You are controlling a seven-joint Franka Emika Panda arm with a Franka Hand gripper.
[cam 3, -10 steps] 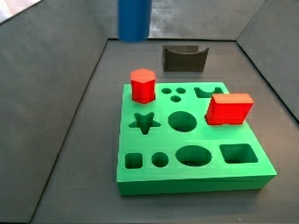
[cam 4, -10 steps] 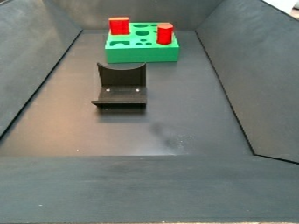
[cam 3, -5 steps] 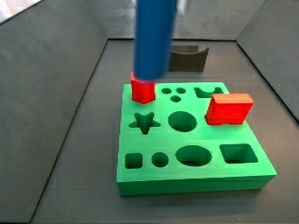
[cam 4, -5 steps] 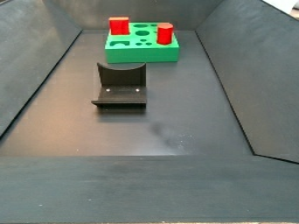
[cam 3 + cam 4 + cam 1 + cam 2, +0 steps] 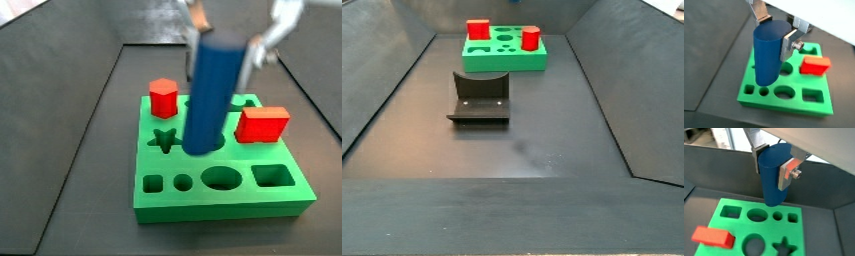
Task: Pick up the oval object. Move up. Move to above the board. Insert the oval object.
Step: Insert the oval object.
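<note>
One green board (image 5: 225,200) with many cut-outs lies on the dark floor, carrying two red pieces, one cube (image 5: 263,124) near one edge and one hexagonal prism (image 5: 163,97) at a corner. One fixture (image 5: 480,97) stands apart from the board in a side view. One blue oval object (image 5: 771,55) hangs upright above the board with its lower end well above the holes, clamped between the two silver fingers (image 5: 790,43) of the single gripper (image 5: 776,31).
</note>
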